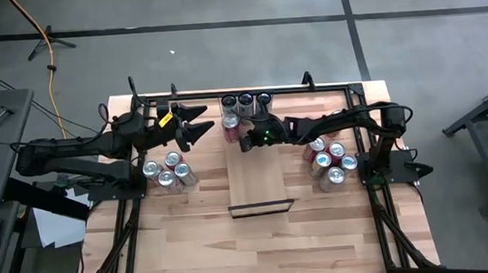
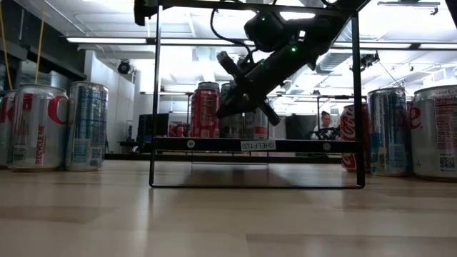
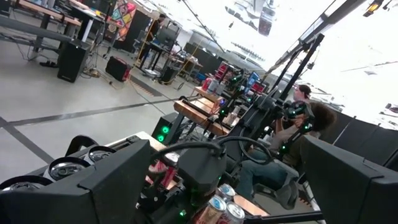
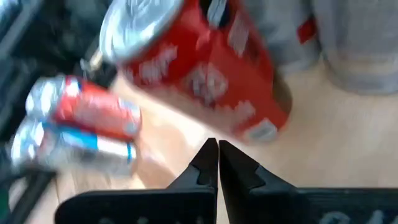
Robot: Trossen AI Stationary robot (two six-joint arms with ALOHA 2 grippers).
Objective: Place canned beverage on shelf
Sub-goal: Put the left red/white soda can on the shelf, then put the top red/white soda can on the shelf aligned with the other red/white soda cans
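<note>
On the table's left side, a cluster of cans (image 1: 166,173) is standing, "RECYCLE" running up one silver can (image 2: 37,127) in the low view. Above them the left gripper (image 1: 198,122) is hovering with fingers spread, holding nothing. At centre, the shelf (image 1: 258,180), its lip reading "SHELF (C)", is carrying a red can (image 1: 231,130) at its far end. The right gripper (image 1: 246,141) is reaching in from the right, angled down, fingers pressed together, just beside that red can without gripping it.
</note>
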